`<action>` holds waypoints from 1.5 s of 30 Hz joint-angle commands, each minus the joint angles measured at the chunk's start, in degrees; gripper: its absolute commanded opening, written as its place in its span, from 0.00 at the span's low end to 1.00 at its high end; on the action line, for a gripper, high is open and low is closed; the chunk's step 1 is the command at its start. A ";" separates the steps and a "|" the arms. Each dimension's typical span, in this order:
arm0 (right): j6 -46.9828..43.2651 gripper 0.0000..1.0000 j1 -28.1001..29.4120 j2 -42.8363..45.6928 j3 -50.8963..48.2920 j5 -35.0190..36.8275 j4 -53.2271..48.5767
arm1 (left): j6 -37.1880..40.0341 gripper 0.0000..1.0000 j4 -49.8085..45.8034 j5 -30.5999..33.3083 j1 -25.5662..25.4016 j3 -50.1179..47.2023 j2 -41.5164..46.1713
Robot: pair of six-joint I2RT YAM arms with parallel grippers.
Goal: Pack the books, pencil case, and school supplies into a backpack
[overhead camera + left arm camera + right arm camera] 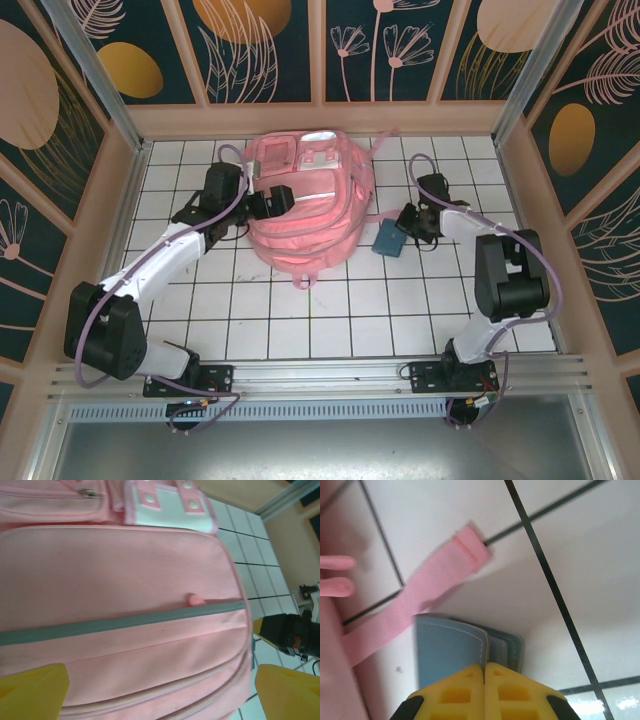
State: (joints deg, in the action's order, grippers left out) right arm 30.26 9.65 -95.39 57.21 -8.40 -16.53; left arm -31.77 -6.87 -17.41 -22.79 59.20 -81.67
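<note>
Left hand [160,695] is held spread wide, with the backpack [125,580] front directly ahead of it. Right hand [484,668] is pressed together, tips set at the near edge of the case [447,652], which they pinch and hold tilted up off the worktop [580,555]. A pink strap [420,597] is seen just beyond the case.

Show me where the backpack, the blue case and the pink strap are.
backpack [318,228]: top view, front panel.
blue case [447,652]: right wrist view, stitched flap.
pink strap [415,600]: right wrist view, its middle.
</note>
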 commanded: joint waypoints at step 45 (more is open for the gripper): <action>13.99 0.84 3.01 14.52 2.33 -40.03 26.11 | -34.64 0.07 44.69 -19.50 -5.91 8.53 -16.89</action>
State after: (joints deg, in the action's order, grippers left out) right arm 47.90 12.97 -84.40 62.39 -51.44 10.46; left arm -62.59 33.67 -40.05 -28.84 67.09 -99.50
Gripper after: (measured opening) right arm 0.814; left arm 0.133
